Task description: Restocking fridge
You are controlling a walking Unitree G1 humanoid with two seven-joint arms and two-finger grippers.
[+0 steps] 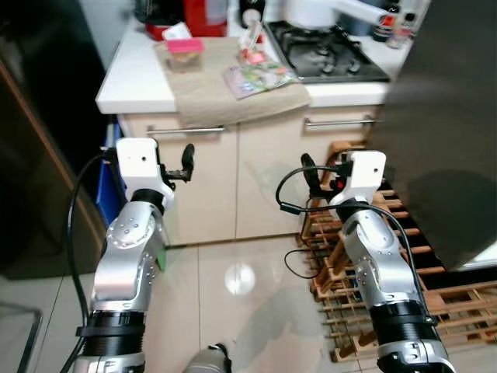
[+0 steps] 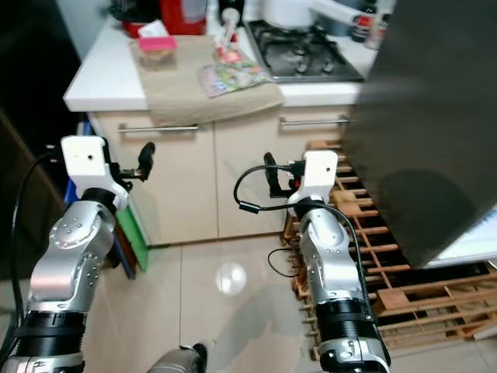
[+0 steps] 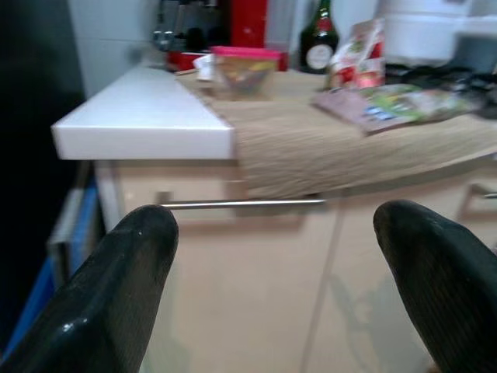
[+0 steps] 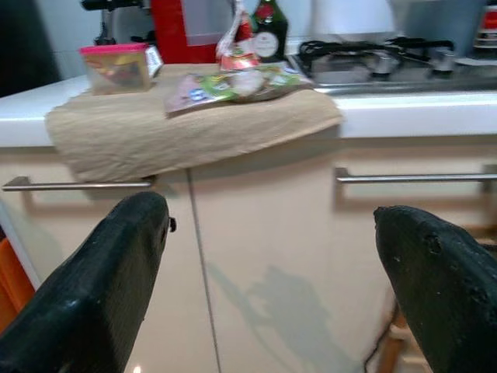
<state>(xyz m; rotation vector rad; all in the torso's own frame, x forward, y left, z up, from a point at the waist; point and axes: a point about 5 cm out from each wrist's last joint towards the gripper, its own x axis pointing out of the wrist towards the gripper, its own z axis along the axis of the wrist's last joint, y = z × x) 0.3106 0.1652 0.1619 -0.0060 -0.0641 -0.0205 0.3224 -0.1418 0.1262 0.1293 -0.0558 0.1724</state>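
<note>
A beige cloth (image 1: 225, 97) covers part of the white counter (image 1: 132, 78). A pink-lidded clear container (image 1: 185, 53), a flat green food packet (image 1: 258, 76) and an upright snack bag (image 1: 252, 43) lie on the cloth. Both arms are raised in front of the cabinet doors, below counter height. My left gripper (image 3: 276, 256) is open and holds nothing, pointing at the drawer handle (image 3: 241, 203). My right gripper (image 4: 272, 256) is open and holds nothing too, facing the cabinet front under the packet (image 4: 233, 85). A dark grey fridge door (image 1: 443, 116) stands at the right.
A gas hob (image 1: 326, 50) with a white pot sits to the right of the cloth. A red appliance (image 1: 206, 15) and a dark bottle (image 3: 319, 43) stand at the back. A wooden slatted rack (image 1: 373, 264) lies on the tiled floor at the right. A dark panel flanks the left.
</note>
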